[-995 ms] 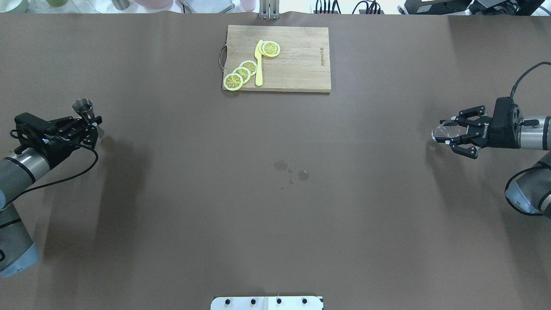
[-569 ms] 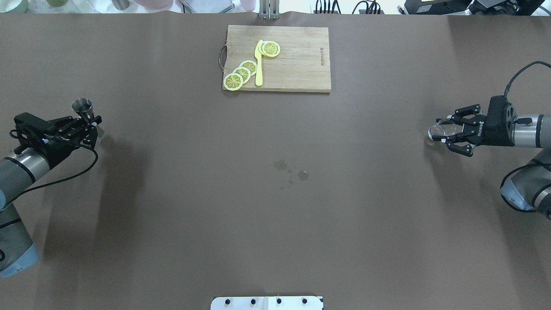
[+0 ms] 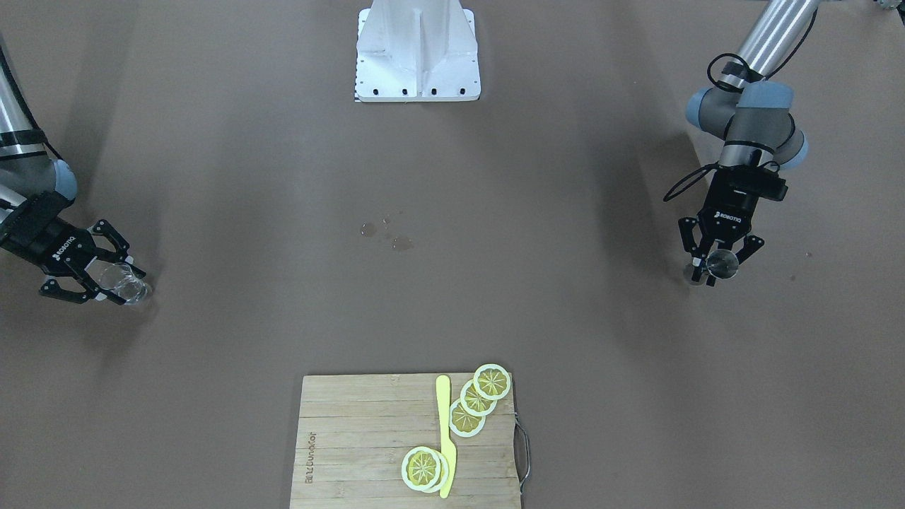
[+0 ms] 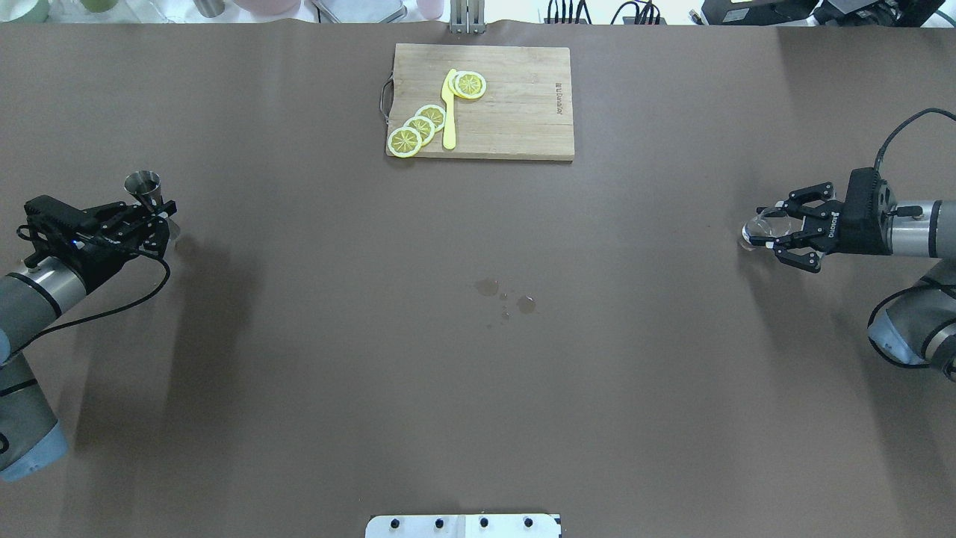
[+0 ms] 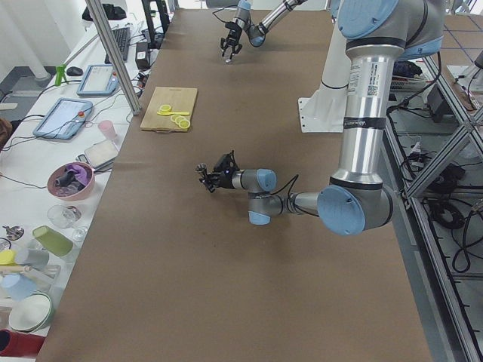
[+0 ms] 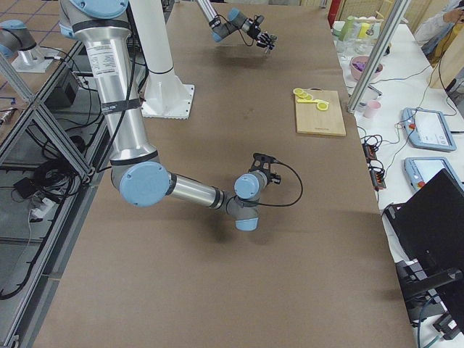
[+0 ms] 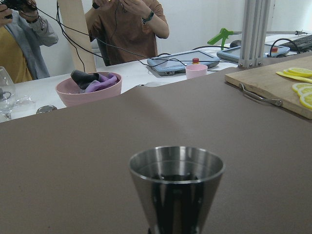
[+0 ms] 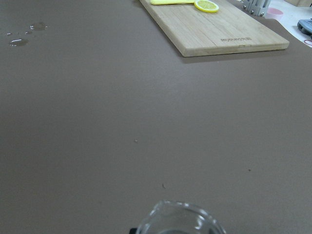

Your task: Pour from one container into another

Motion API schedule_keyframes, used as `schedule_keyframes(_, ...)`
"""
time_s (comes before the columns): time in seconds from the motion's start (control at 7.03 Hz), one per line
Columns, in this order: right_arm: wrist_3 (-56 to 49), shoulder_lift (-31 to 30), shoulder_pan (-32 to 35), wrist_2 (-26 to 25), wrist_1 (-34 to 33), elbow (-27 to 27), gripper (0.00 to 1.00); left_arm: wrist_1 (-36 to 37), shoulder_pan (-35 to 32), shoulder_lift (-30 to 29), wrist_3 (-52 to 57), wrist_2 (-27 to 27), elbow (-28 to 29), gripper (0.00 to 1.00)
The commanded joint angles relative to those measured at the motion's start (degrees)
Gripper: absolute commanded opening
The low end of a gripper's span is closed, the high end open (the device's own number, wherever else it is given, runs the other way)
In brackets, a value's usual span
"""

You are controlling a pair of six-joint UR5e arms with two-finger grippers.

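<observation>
Left claw: your left claw [image 4: 159, 221] is clenched on the narrow waist of a steel measuring cup [image 4: 144, 185], with a finger on either side. It sits at the left end of the table [image 4: 299, 388] in the overhead view.
Measuring cup: it stands upright in that grip with its mouth up. Your left wrist camera looks straight at its flared top. The inside reads dark, and you cannot tell whether it holds liquid.
Right claw: your right claw [image 4: 770, 232], at the opposite end of the table, is grasping a clear glass [image 4: 756, 227], with its fingers spread round the sides.
Glass: your right wrist camera catches only its open rim at the bottom edge of the view. You cannot tell whether its base touches the table.
Gap: the two containers are well apart, with nearly the whole table between them.
Table: it has a brown cover, with a few small wet spots [image 4: 508, 296] near the middle.
Board: a wooden cutting board [image 4: 523, 112] lies at the far edge, about centre.
On the board: lemon slices [image 4: 420, 128] and a yellow knife [image 4: 449, 112]. Three slices overlap in a row near the handle side, and more are stacked by the knife's other end.
Beyond the table: your left wrist view shows a pink bowl [image 7: 87, 88], a pink cup [image 7: 196, 71] and two people [image 7: 127, 29] behind a white bench.
</observation>
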Motion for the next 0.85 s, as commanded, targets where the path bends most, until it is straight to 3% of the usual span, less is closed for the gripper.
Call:
schedule_keyframes(0.0, 0.31, 0.25, -0.03, 0.0, 0.21, -0.23, 0.0, 0.0, 0.0, 0.0, 0.0, 0.0, 0.0, 0.25)
schedule_keyframes(0.28, 0.58, 0.25, -0.03, 0.35, 0.21, -0.23, 0.0, 0.0, 0.0, 0.0, 0.09, 0.0, 0.0, 0.31)
schedule_keyframes(0.71, 1.02, 0.25, -0.03, 0.53, 0.21, -0.32, 0.0, 0.0, 0.0, 0.0, 1.74, 0.0, 0.09, 0.31)
